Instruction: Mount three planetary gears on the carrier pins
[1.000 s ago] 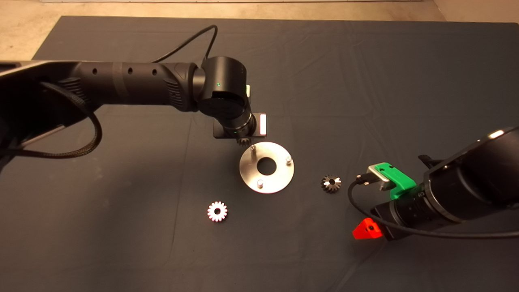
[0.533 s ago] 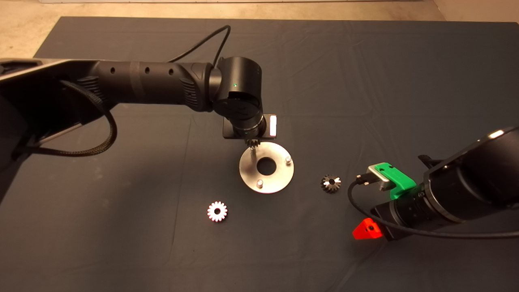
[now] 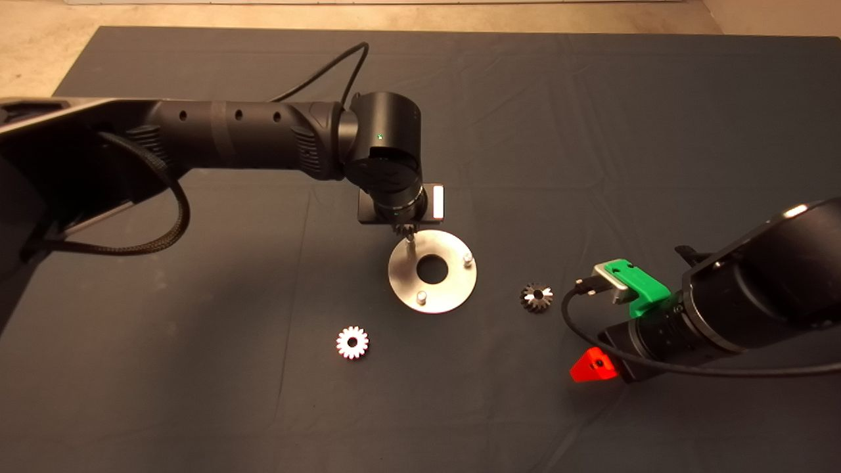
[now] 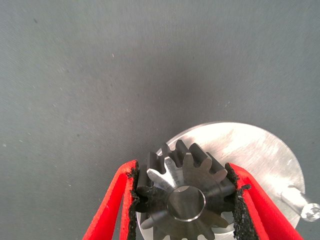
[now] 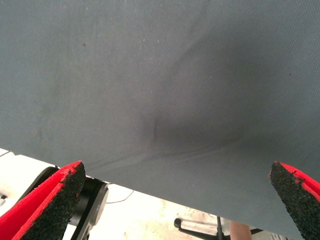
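Note:
The round silver plate [image 3: 453,284] lies mid-mat with three carrier pins: one at its far left [image 3: 410,244], one at its right [image 3: 468,259], one at its near side [image 3: 422,297]. My left gripper [image 4: 184,205] is shut on a planetary gear [image 4: 186,192] and holds it just above the far-left pin; the gear [image 3: 407,230] peeks out under the wrist. The plate [image 4: 255,150] and a pin [image 4: 300,201] show in the left wrist view. A bright gear [image 3: 352,342] lies near left of the plate, a darker gear [image 3: 536,297] to its right. My right gripper [image 5: 177,205] is open, near the darker gear.
The left arm [image 3: 230,135] reaches in across the mat's left half, with a cable looping above it. The right arm [image 3: 742,295] rests at the lower right. In the right wrist view the mat's edge [image 5: 150,187] and the floor beyond show.
My left gripper has moved slightly right with the gear, from just beside the plate's far-left pin to over it. The right gripper has shifted slightly.

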Robot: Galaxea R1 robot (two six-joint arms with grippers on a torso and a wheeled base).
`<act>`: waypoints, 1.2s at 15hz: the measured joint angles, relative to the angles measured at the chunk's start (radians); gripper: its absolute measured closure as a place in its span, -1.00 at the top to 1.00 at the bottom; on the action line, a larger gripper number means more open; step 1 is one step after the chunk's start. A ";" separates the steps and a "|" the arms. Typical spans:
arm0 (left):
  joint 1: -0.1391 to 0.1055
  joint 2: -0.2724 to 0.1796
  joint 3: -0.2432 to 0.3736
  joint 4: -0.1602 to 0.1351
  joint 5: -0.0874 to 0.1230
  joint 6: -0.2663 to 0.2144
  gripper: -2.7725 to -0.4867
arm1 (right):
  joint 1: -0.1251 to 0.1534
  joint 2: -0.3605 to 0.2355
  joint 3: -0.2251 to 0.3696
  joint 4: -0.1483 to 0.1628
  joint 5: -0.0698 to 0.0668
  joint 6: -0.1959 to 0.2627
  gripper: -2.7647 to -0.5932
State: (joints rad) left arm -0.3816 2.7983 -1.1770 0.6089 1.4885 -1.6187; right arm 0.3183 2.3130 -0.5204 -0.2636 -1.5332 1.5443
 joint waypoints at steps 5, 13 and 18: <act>0.013 0.000 -0.008 0.000 0.002 0.000 -0.59 | 0.000 0.000 -0.007 -0.003 -0.001 -0.005 0.99; 0.030 0.000 -0.007 0.000 0.002 0.000 -0.59 | -0.009 0.000 -0.013 -0.007 0.000 -0.015 0.99; 0.030 0.000 -0.007 0.000 0.001 0.000 -0.59 | -0.011 0.000 -0.024 -0.007 0.000 -0.027 0.99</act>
State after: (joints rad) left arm -0.3517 2.7983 -1.1845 0.6089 1.4898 -1.6187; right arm 0.3077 2.3134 -0.5449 -0.2706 -1.5336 1.5168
